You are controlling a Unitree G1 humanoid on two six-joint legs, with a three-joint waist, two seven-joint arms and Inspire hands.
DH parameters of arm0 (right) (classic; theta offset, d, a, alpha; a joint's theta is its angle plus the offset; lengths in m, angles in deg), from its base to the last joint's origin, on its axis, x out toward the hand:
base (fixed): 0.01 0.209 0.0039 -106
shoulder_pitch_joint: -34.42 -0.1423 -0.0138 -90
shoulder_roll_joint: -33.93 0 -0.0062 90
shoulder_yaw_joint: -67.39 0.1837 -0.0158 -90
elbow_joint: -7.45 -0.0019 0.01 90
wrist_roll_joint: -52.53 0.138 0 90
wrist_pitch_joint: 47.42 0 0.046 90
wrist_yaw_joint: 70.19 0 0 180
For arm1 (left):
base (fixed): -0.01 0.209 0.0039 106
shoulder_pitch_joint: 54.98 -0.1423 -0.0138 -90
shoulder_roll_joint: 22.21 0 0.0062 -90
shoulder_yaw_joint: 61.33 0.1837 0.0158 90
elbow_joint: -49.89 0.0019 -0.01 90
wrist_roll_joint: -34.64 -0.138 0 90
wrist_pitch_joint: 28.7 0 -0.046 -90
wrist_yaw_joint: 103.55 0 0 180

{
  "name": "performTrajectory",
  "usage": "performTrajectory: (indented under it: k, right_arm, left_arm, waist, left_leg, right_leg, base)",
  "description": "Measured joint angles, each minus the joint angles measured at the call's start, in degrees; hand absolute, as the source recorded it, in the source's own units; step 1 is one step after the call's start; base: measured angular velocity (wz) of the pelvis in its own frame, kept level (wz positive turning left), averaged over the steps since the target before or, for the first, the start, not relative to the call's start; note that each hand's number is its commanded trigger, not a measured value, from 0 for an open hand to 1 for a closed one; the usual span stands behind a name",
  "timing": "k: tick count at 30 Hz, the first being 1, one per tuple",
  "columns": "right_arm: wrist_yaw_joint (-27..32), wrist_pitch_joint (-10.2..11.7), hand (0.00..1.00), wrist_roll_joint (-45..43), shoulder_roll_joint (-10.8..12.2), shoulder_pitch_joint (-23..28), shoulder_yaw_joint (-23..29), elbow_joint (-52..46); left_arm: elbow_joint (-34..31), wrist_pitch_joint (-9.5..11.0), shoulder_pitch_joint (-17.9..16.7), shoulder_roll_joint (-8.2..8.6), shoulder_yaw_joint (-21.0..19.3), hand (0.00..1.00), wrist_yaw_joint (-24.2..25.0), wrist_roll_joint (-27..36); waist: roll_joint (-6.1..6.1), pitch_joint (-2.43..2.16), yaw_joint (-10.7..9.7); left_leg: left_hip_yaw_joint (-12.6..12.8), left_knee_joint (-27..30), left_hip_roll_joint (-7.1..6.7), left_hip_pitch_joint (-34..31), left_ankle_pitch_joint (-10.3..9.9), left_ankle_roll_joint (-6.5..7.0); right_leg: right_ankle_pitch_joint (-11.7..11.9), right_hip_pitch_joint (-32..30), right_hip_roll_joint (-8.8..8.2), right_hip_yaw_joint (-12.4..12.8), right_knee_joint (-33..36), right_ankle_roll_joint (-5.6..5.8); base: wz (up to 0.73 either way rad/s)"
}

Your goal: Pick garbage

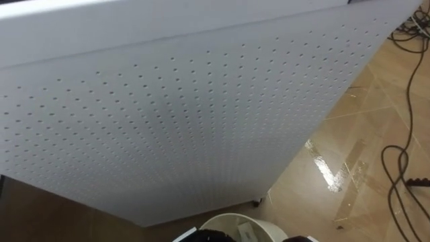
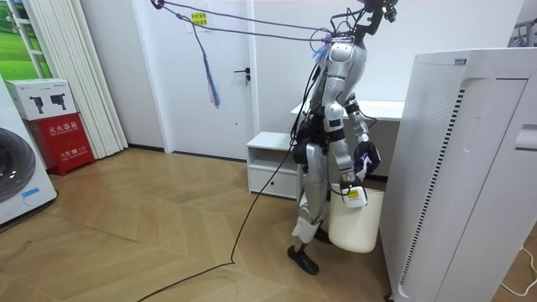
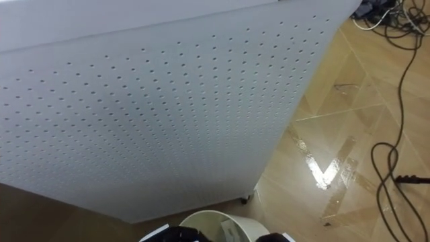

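A white waste bin [image 1: 232,218] shows its rim at the bottom of the eye views, with a pale scrap [image 1: 247,232] inside. In the room view the bin [image 2: 357,225] stands at my feet, next to the tall white perforated unit [image 2: 457,168]. My right hand [image 2: 363,159] hangs just above the bin's mouth, and a small white and yellow piece [image 2: 354,197] dangles under it; I cannot tell if it is held. Dark parts of my left hand [image 1: 213,236] and right hand [image 1: 299,238] poke in over the bin at the bottom edge.
The perforated side of the white unit [image 1: 175,114] stands close in front of me. Wooden floor [image 1: 363,154] with dark cables [image 1: 403,168] lies to my right. A low white cabinet [image 2: 273,159] and a desk [image 2: 377,109] stand behind me.
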Motion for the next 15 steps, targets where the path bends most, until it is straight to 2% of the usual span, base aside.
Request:
performTrajectory:
  k: [10,15]
  right_arm:
    - [-0.60,0.61,1.00,0.45,0.23,2.07,-1.25,0.70]
    - [-0.69,0.60,1.00,1.98,0.18,2.20,-1.24,0.75]
  left_arm:
    - [-0.06,0.01,-0.12,0.41,0.15,0.00,-0.23,0.03]
    - [0.02,-0.01,-0.27,1.36,0.30,0.00,-0.27,0.07]
  waist:
    - [0.18,-0.16,-0.09]
    - [0.25,-0.23,-0.15]
  left_leg:
    - [0.03,0.71,0.05,-0.04,0.07,0.12]
    - [0.03,0.83,0.09,0.01,0.11,0.19]
  right_leg:
    - [0.00,0.64,-0.07,-0.78,0.06,-0.01]
    - [0.01,0.96,-0.11,-1.12,0.08,-0.02]
  base:
    - [0.03]
    - [0.03]
